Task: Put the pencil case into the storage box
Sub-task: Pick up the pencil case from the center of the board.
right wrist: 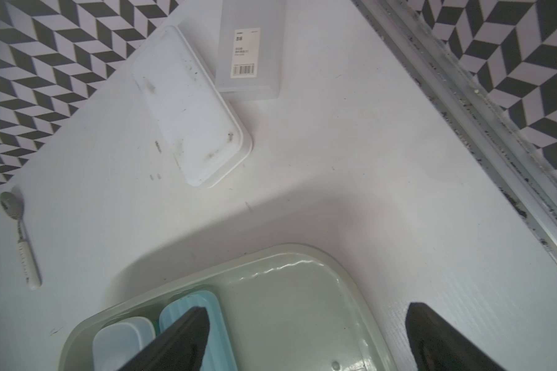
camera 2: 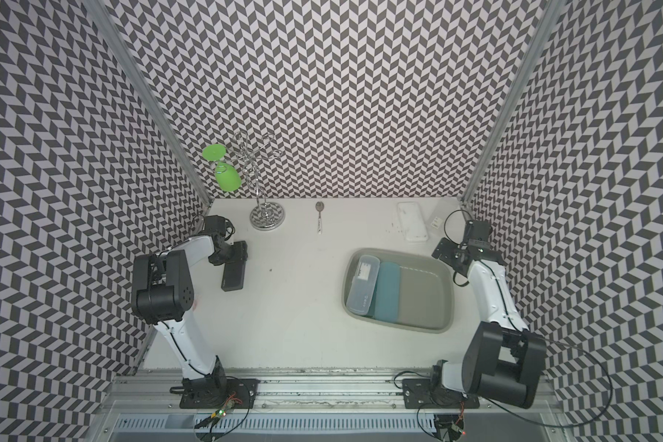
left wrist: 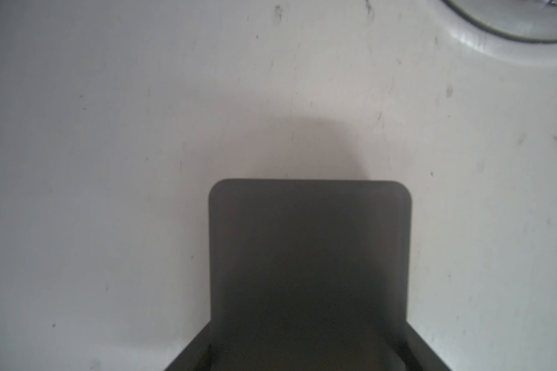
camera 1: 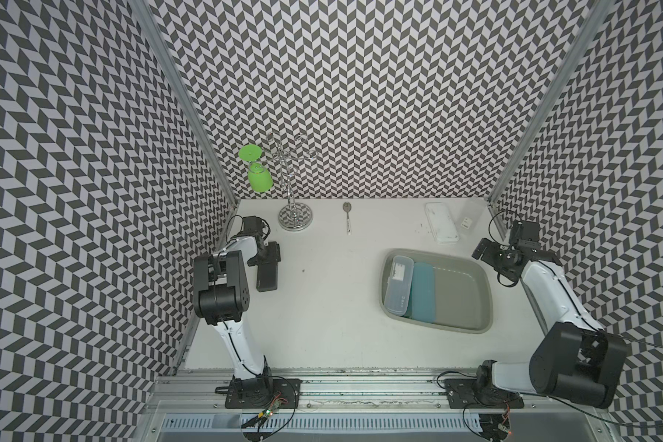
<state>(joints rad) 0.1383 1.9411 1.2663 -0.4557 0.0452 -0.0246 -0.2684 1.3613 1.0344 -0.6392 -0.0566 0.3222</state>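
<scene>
The white counter (camera 1: 333, 306) carries the grey-olive storage box (camera 1: 460, 302), with the rest set around it. Well apart from the box, on the robot's left, the black pencil case (camera 1: 267, 276) lies flat on the counter, outside the box. The left gripper (camera 1: 269, 258) sits over one end of it. In the left wrist view its fingers (left wrist: 190, 356) flank the case's sides, dark on dark, so whether they pinch it cannot be told. The right gripper (right wrist: 307, 308) hangs above the box's far right corner, fingers (right wrist: 190, 331) spread wide and holding nothing. Inside the box, by its left wall, a frosted case (camera 1: 398, 285) and a teal case (camera 1: 423, 292) lie side by side. Just beyond the box lies a white case (camera 1: 441, 224) — further left, a spoon (camera 1: 348, 217).
</scene>
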